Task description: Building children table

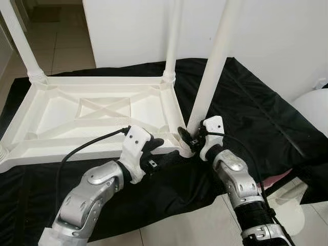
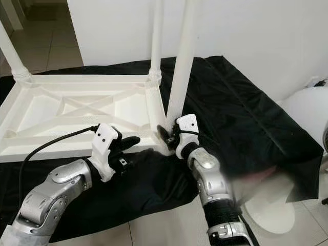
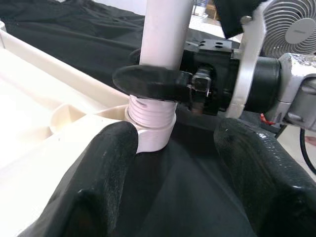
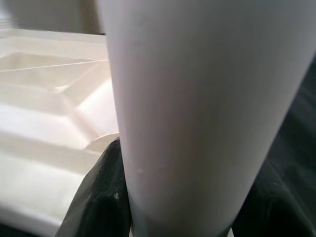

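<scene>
The white plastic children's table (image 1: 102,115) is lying upside down on a black cloth (image 1: 246,107) spread over a raised table top, and the step in hand looks like screwing a table leg (image 1: 212,66) into the near corner socket (image 3: 153,136). The right claw (image 1: 190,137) is clenching the leg just above its threaded base, while the left claw (image 1: 159,154) is waiting released beside the corner. Next, the leg likely needs turning until the thread is seating fully

A black cloth (image 1: 256,118) covers a table top above tiled floor (image 1: 66,46) below a white wall (image 1: 277,36).
</scene>
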Tool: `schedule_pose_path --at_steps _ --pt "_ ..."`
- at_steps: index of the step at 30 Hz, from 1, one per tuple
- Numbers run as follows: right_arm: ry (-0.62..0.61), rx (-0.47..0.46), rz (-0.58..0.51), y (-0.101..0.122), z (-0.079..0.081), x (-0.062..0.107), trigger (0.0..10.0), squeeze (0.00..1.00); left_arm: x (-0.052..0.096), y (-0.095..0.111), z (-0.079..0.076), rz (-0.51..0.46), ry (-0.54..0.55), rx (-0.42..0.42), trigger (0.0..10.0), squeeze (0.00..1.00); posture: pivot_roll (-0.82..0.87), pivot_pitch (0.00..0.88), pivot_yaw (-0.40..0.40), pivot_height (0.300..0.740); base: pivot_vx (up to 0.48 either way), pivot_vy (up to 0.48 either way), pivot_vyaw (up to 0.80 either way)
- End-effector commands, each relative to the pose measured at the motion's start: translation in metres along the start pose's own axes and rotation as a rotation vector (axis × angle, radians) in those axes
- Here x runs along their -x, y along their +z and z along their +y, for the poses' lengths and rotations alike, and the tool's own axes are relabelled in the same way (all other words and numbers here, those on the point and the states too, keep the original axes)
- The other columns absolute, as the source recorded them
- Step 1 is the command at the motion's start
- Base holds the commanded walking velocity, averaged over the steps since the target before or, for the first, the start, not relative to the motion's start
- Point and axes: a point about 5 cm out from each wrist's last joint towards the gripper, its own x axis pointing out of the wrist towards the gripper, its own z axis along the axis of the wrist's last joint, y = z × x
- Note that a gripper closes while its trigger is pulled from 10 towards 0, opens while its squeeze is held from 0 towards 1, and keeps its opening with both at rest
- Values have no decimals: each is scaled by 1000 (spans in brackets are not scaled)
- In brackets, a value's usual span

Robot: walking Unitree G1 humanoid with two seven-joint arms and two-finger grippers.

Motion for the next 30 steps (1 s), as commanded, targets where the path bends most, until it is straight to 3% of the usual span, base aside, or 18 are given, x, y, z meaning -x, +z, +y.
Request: schedule_pose_path --at_steps 1,10,18,19,20,21,30 --pt "-164 -19 9 -2 -11 8 10000 0 0 -6 1 25 22 -12 10000 0 -13 4 -31 740 0 0 0" --pt "-289 -69 20 -3 14 17 10000 0 1 -10 0 37 6 -55 10000 0 -14 8 -26 740 0 0 0" --pt "-294 -42 -13 9 10 20 10000 0 0 -10 0 30 3 -56 10000 0 -23 12 -30 740 0 0 0" --pt "-258 -57 -29 10 7 20 10000 365 0 -10 0 29 3 -58 10000 0 -21 12 -32 740 0 0 0" --pt "-235 -67 -41 12 5 20 10000 365 0 -10 0 27 3 -61 10000 0 -21 12 -32 740 0 0 0" --pt "-215 -54 -48 13 1 19 10000 1000 -1 -10 0 25 4 -62 10000 0 -22 14 -34 740 0 0 0" --pt "-39 -20 -40 17 -9 18 10000 1000 -1 -11 -3 24 3 -60 10000 0 -20 20 -42 740 0 0 0"
